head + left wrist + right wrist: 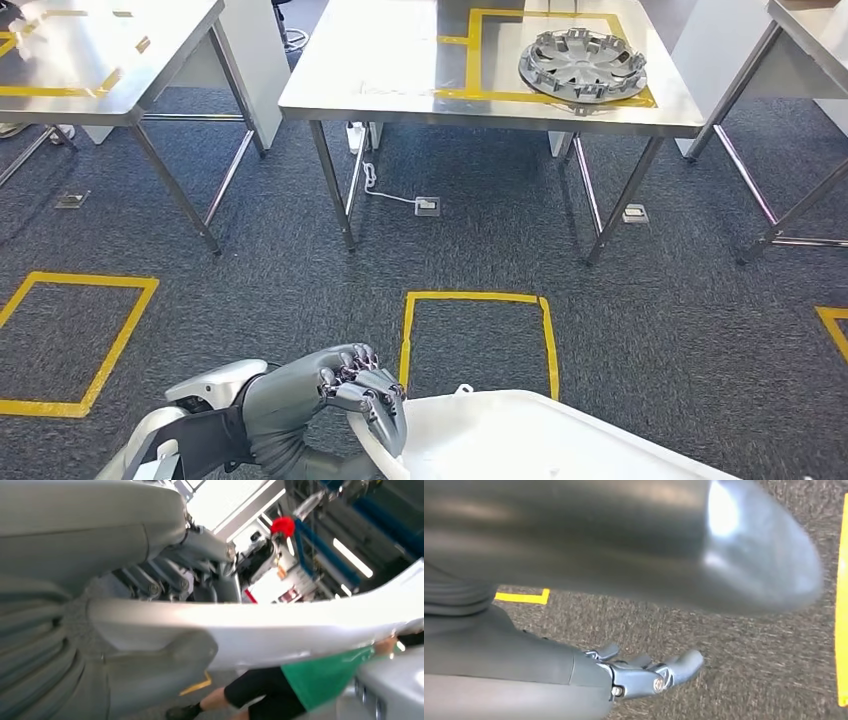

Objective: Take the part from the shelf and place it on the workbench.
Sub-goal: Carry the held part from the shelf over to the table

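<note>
The part [520, 435], a large white moulded panel, sits low in the head view, carried in front of the robot's body above the carpet. The left hand [345, 405] grips its near-left edge, fingers [365, 385] curled over the rim; the left wrist view shows the same pale edge [280, 630] running across the thumb. The right hand [644, 672] shows in its wrist view with fingers stretched out flat over the carpet, under a broad grey surface; whether it touches or bears the part I cannot tell.

By my reading the pick from the shelf is done and the carry is under way. Left to do: close the gap to the workbench [400, 60], which stands well ahead, and set the part down.

A yellow taped frame [470, 60] on the workbench holds a silver wheel cover [583, 62]. Another taped square [478, 340] marks the floor just ahead. A person in a green top [320, 680] stands near.
</note>
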Motion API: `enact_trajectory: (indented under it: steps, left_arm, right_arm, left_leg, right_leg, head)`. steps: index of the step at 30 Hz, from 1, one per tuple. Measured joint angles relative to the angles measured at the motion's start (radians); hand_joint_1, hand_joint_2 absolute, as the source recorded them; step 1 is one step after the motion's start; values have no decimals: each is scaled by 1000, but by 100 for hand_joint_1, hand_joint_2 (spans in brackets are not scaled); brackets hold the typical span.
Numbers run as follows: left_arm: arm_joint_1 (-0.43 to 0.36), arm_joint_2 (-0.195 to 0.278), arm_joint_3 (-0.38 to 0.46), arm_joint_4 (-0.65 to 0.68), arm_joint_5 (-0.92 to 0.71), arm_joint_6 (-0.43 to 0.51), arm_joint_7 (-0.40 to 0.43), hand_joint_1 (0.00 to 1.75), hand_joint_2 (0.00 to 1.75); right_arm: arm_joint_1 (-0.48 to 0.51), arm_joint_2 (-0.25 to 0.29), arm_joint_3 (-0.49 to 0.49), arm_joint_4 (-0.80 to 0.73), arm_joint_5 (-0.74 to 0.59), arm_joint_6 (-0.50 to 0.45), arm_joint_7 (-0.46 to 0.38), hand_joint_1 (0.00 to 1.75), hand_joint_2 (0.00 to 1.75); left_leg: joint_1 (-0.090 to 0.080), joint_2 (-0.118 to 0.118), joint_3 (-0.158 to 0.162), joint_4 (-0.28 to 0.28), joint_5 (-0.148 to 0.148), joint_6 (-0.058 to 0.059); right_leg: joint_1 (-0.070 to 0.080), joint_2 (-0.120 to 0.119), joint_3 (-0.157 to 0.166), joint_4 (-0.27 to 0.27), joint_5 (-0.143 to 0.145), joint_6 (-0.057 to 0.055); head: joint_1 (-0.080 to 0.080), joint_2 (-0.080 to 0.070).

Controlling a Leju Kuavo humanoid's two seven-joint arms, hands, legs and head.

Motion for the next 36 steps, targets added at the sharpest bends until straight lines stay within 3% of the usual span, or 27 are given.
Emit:
enact_trajectory:
  steps: [2, 5, 6, 7, 8, 10, 12, 14, 16, 18, 20, 21, 22, 23, 25, 26, 28, 31, 33, 36]
  left_arm:
    - [0, 0, 0, -3, -4, 0, 3, 175, 175]
    - [3, 0, 0, -4, -11, 1, 6, 175, 175]
    - [5, 0, 0, -3, -14, 1, 7, 175, 175]
    - [6, 0, 0, -3, -16, 2, 7, 175, 175]
    - [6, 1, 0, -4, -16, 2, 7, 175, 175]
    - [6, 1, 0, -4, -20, 2, 7, 175, 175]
    - [5, 1, 0, -4, -24, 2, 8, 175, 175]
    - [4, 0, -1, -5, -26, 2, 11, 175, 175]
    - [3, -2, -2, -7, -28, 3, 14, 175, 175]
    - [1, -5, -2, -9, -29, 6, 16, 175, 175]
    - [1, -6, -3, -9, -29, 8, 18, 175, 175]
    - [1, -6, -3, -9, -29, 9, 19, 175, 175]
    - [2, -6, -3, -9, -29, 10, 19, 175, 175]
    - [2, -6, -3, -9, -29, 10, 19, 175, 175]
    - [1, -6, -3, -10, -29, 11, 19, 175, 175]
    - [1, -6, -3, -10, -29, 11, 19, 175, 175]
    - [1, -6, -4, -12, -29, 11, 20, 175, 175]
    - [1, -6, -5, -17, -28, 11, 22, 175, 175]
    - [0, -6, -6, -20, -26, 11, 22, 175, 175]
    - [2, -5, -7, -20, -26, 12, 22, 175, 175]
  right_arm:
    - [0, 0, 1, 0, 0, 0, -3, 0, 0]
    - [-1, 0, 3, 0, -2, 1, -11, 0, 0]
    - [0, 0, 4, 0, -4, 1, -13, 0, 0]
    - [0, 0, 5, 0, -7, 2, -16, 0, 0]
    - [-1, 1, 5, 0, -11, 4, -18, 0, 0]
    - [-1, 2, 6, 0, -22, 11, -20, 0, 0]
    - [-3, 4, 5, 0, -33, 17, -20, 0, 0]
    - [-5, 6, 5, 0, -40, 18, -20, 0, 0]
    - [-7, 7, 5, -1, -45, 18, -19, 0, 0]
    - [-11, 7, 5, -2, -49, 19, -20, 0, 0]
    - [-12, 7, 5, -3, -51, 23, -20, 0, 0]
    - [-11, 6, 5, -3, -51, 25, -20, 0, 0]
    - [-10, 6, 5, -3, -51, 28, -20, 0, 0]
    - [-9, 6, 5, -3, -51, 30, -20, 0, 0]
    - [-8, 6, 5, -5, -52, 31, -20, 0, 0]
    - [-10, 6, 5, -6, -52, 31, -20, 0, 0]
    - [-10, 6, 5, -8, -53, 32, -21, 0, 0]
    - [-7, 6, 5, -10, -54, 36, -23, 0, 0]
    - [-8, 6, 5, -13, -56, 38, -25, 0, 0]
    - [-10, 6, 5, -16, -57, 42, -26, 0, 0]
  left_leg:
    - [1, 2, -23, 61, -24, -8]
    - [2, 4, -139, 242, -100, -15]
    - [2, 4, -170, 274, -106, -15]
    - [2, 4, -183, 271, -89, -13]
    - [1, 4, -178, 231, -51, -10]
    - [-4, 4, -138, 99, 39, 1]
    - [-11, 1, -114, 22, 49, 11]
    - [-12, 0, -108, 9, 41, 22]
    - [-6, 6, -91, 1, 63, 33]
    - [-2, 13, -76, -1, 60, 40]
    - [-2, 18, -71, -1, 52, 42]
    - [-2, 20, -68, -1, 47, 41]
    - [-2, 21, -63, -1, 41, 39]
    - [-2, 24, -54, 0, 33, 37]
    - [-1, 32, -33, -1, 16, 32]
    - [-2, 36, -25, -1, 8, 28]
    - [-5, 43, -16, 0, -3, 16]
    - [-6, 39, -13, 32, -5, -2]
    - [-3, 24, -58, 115, -25, -12]
    - [2, 14, -178, 280, -98, -20]
  right_leg:
    - [-3, 1, 21, -2, -3, -12]
    - [-2, 1, 36, -3, -18, -18]
    - [-2, 1, 41, -3, -24, -19]
    - [-1, 1, 48, -3, -30, -18]
    - [1, 2, 57, -3, -36, -18]
    - [4, 3, 74, -2, -48, -15]
    - [5, 5, 80, -3, -59, -5]
    - [7, 8, 81, 7, -59, 8]
    - [7, 6, 82, 34, -68, 20]
    - [4, 4, 41, 110, -111, 30]
    - [1, 3, -41, 232, -164, 38]
    - [-1, 3, -76, 274, -173, 40]
    - [-3, 3, -94, 282, -161, 43]
    - [-4, 1, -92, 250, -127, 44]
    - [-4, -12, -49, 117, -34, 39]
    - [-1, -22, -31, 61, -13, 33]
    - [4, -34, -20, 19, -6, 16]
    - [0, -22, -3, 12, -5, -6]
    - [-3, -11, 16, 9, -14, -16]
    - [-3, 7, 34, 8, -32, -20]
  head:
    - [-7, 0]
    - [-16, 0]
    - [-18, 0]
    - [-20, 0]
    - [-22, 0]
    - [-24, 0]
    - [-25, 0]
    - [-24, 0]
    - [-23, 0]
    - [-16, 0]
    - [-10, 0]
    - [-8, 0]
    - [-7, 0]
    - [-6, 0]
    - [-3, 0]
    - [-2, 0]
    - [0, 0]
    - [-2, 0]
    - [-9, 0]
    - [-17, 0]
